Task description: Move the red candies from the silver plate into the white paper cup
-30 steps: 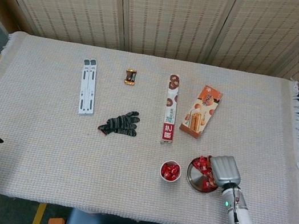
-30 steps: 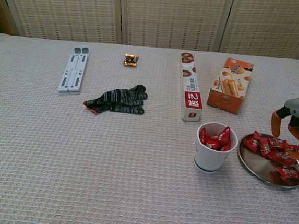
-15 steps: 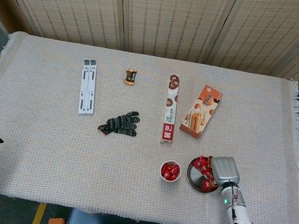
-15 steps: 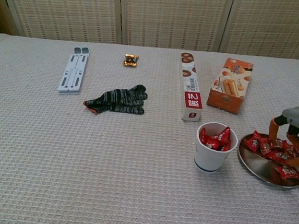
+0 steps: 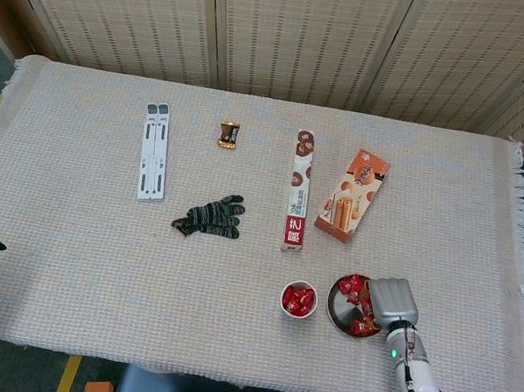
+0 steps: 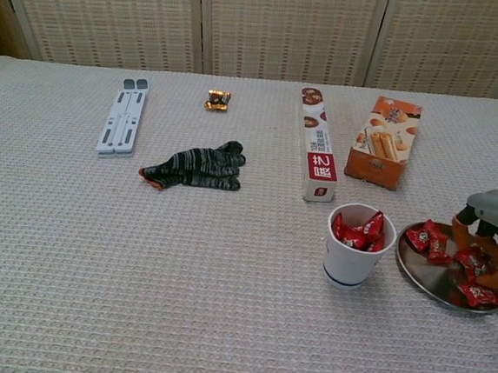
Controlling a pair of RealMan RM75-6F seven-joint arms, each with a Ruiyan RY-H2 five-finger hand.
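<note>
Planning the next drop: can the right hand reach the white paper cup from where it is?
Probably yes: the right hand is over the silver plate, and the white paper cup stands right beside it, nothing between.

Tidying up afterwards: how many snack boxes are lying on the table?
2. A long narrow white and red box lies at the centre right, and an orange biscuit box lies just right of it, apart from it. None seems hidden.
</note>
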